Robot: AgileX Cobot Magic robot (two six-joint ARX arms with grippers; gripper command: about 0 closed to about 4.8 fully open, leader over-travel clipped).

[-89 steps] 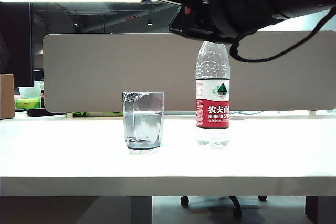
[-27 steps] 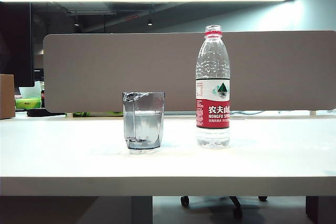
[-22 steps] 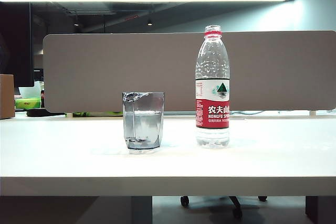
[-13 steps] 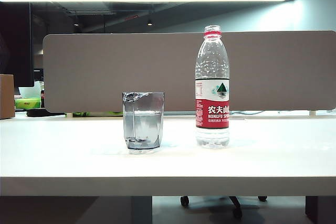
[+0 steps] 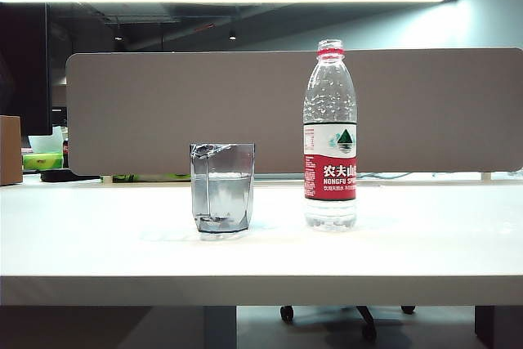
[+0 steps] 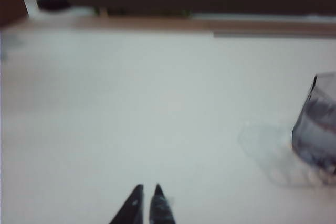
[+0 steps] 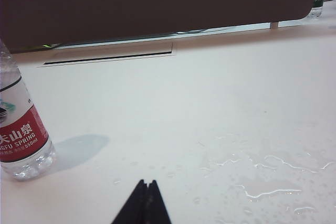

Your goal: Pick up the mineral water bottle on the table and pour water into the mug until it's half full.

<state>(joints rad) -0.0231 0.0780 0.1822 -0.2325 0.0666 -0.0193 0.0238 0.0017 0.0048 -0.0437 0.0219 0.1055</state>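
Mineral water bottle stands upright and uncapped on the white table, right of centre in the exterior view, with the grey faceted mug just to its left, apart from it. We see water filling the mug to roughly half its height. Neither arm appears in the exterior view.

In the left wrist view, our left gripper hovers low over bare tabletop with its dark fingertips drawn nearly together and nothing between them; the mug sits well off to one side of it, blurred, not touched. In the right wrist view, our right gripper has its tips pressed together and holds nothing; the bottle stands well clear of it on the table, with its neck and left part out of view. Spilled water lies in thin streaks and droplets on the tabletop near that gripper, on the side away from the bottle.
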